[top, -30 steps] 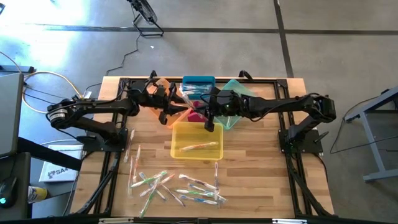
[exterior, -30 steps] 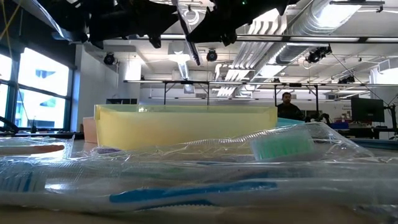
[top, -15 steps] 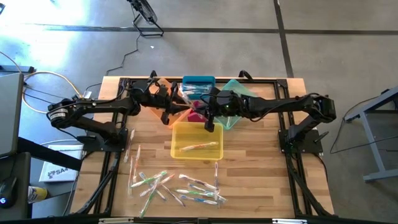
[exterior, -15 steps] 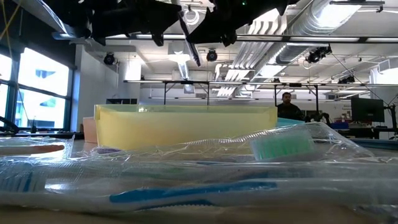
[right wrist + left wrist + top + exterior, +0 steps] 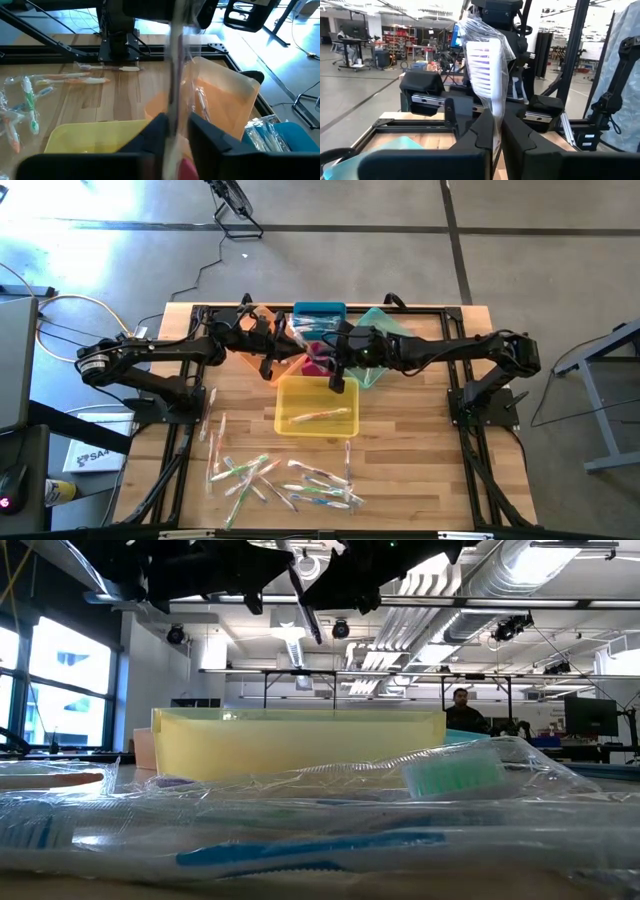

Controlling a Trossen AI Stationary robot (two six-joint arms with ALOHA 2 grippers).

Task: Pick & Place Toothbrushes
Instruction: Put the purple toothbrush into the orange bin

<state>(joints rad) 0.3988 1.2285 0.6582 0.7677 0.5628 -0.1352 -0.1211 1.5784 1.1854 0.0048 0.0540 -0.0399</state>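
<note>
Handover risk above the bins

Left gripper (image 5: 496,131) pinches a wrapped toothbrush (image 5: 485,65) above the orange bin (image 5: 220,100). Right gripper (image 5: 175,131) flanks it, fingers slightly parted; slippery wrapping could slide free and miss. Yellow bin (image 5: 315,406) sits below; loose toothbrushes (image 5: 285,480) litter the near table.

Grey concrete floor (image 5: 330,270) around the wooden table (image 5: 400,470), taped lines across it. Beyond the table, large windows (image 5: 50,670), ceiling ducts (image 5: 520,570), desks, a seated person (image 5: 460,710).
</note>
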